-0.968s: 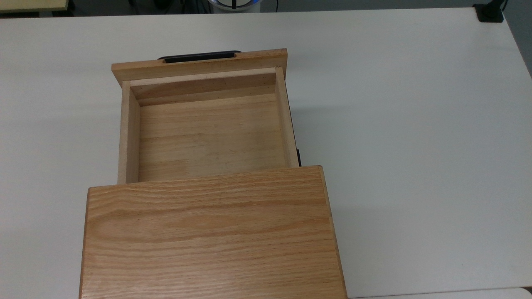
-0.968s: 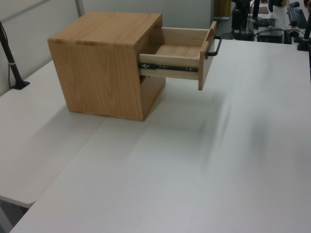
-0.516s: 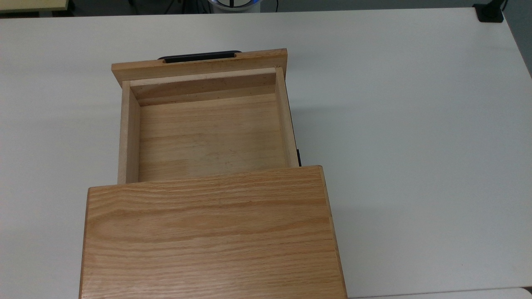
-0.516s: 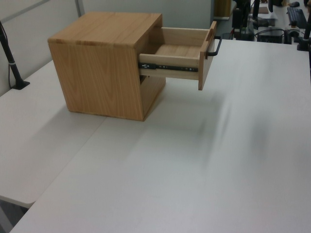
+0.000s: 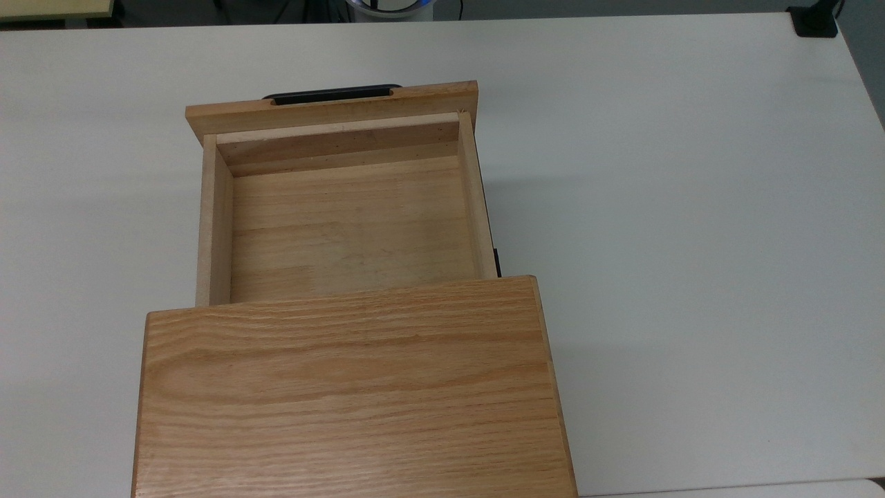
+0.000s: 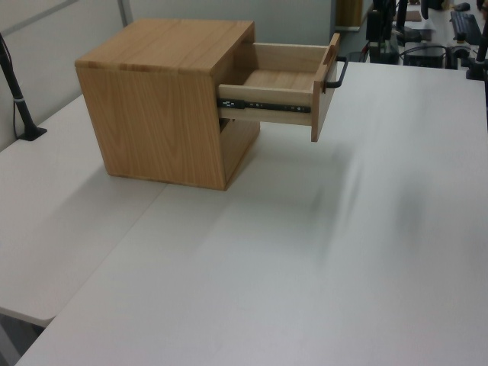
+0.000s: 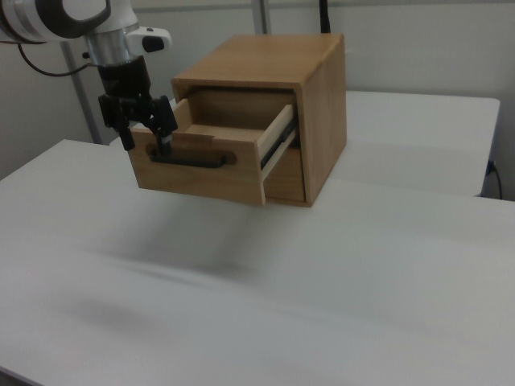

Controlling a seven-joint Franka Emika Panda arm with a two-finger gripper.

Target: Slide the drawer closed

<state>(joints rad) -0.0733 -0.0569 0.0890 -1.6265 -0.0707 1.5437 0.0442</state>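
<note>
The drawer [image 5: 346,228] is pulled well out of the oak cabinet [image 5: 352,387], its light wooden tray empty. The black bar handle [image 5: 332,95] sits on the front panel at the top view's upper edge of the drawer. In the left view the drawer [image 6: 282,80] juts right from the cabinet [image 6: 160,114], with the handle [image 6: 341,72] at its far end. In the right view my gripper [image 7: 146,143] hangs open well out in front of the drawer and above it. It only overlaps the left end of the handle [image 7: 189,158] in that view, with its fingertips still well away from the bar.
The cabinet stands on a wide white table [image 5: 691,207]. A black clamp base [image 5: 816,24] sits at the top view's far right corner. A black post [image 6: 19,107] stands at the left view's left edge, and desks with equipment lie beyond the table.
The drawer and cabinet have not moved. In the left view the dark arm shape behind the handle has barely moved.
</note>
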